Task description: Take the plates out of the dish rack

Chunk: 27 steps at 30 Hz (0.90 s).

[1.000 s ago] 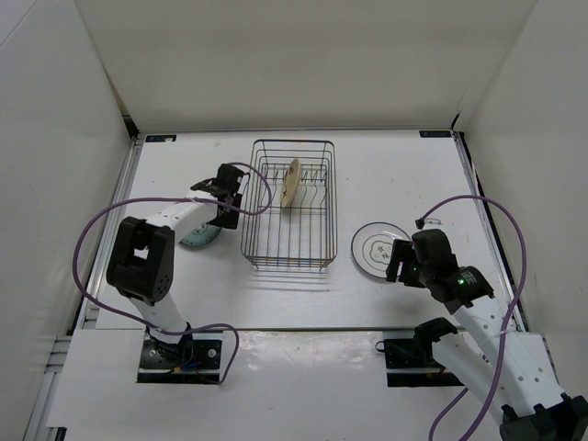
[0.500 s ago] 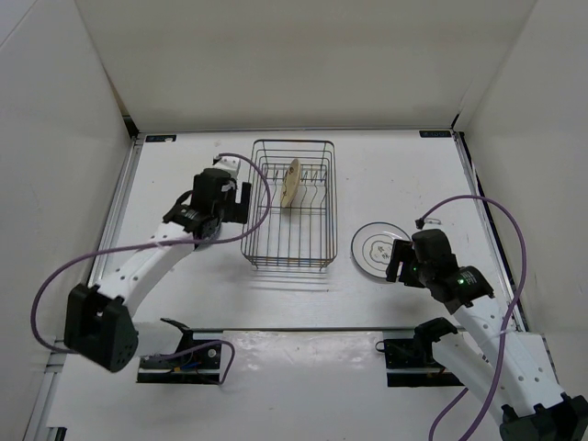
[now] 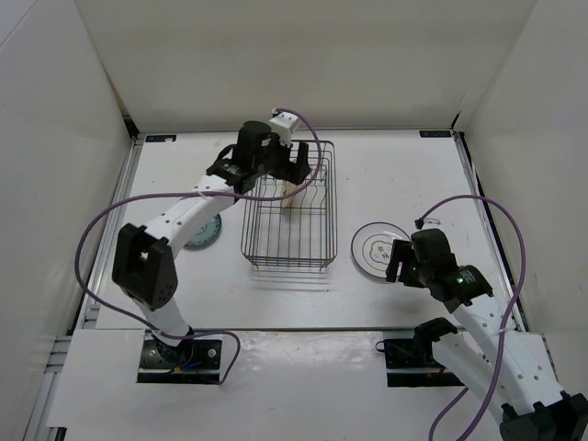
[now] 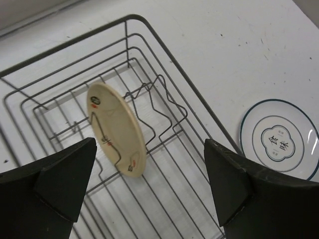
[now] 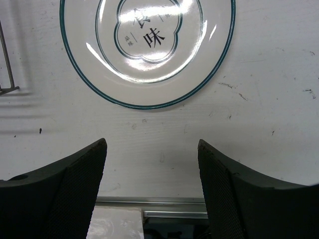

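Left jaws hung wide open, empty, over the cream plate (image 4: pixel 117 130) standing in the dish rack (image 3: pixel 287 248); right jaws stood open, empty, beside the white plate (image 5: pixel 147 50).

Bright, even light falls from overhead onto the white table (image 3: pixel 404 165); beneath the left gripper (image 4: pixel 149 144) the dish rack (image 4: pixel 174 64) throws thin, faint shadow lines; ahead of the right gripper (image 5: pixel 152 144) white glare streaks the white plate (image 5: pixel 147 50); both grippers' dark fingers (image 5: pixel 60 199) sit soft and unfocused along the frames' lower edges.
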### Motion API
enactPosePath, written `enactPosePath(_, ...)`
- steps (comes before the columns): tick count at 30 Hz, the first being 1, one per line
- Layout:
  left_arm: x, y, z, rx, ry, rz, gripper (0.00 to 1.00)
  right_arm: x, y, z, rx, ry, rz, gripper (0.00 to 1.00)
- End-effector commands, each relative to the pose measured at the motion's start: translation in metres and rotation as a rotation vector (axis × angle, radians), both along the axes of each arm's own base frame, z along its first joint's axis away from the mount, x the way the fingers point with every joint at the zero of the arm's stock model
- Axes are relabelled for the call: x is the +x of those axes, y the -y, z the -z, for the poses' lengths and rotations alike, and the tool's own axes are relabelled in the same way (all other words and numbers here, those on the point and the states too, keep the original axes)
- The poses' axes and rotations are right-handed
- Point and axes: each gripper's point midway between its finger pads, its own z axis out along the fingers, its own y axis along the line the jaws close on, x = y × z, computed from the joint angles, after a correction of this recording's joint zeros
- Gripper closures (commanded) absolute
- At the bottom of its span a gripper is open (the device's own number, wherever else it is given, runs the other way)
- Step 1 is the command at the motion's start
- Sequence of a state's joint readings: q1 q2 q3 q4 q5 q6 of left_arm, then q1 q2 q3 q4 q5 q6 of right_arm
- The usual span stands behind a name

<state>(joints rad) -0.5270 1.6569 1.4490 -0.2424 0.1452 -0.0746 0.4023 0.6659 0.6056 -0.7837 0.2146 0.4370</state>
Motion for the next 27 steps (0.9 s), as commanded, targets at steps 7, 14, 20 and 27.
enactPosePath(7,0.005,0.032,0.040,0.030,-0.096,0.076,0.03,0.000,0.000,0.001,0.000,-0.002,0.001,0.24)
enactPosePath(14,0.007,0.032,0.068,0.062,-0.141,0.076,0.20,0.001,-0.001,0.003,-0.003,-0.005,-0.006,0.24)
enactPosePath(20,0.013,0.035,0.069,0.049,-0.132,0.067,0.43,0.001,-0.001,0.003,-0.002,-0.002,-0.010,0.24)
enactPosePath(27,0.015,0.037,0.077,0.049,-0.150,0.059,0.53,0.001,-0.002,0.003,0.002,-0.003,-0.007,0.24)
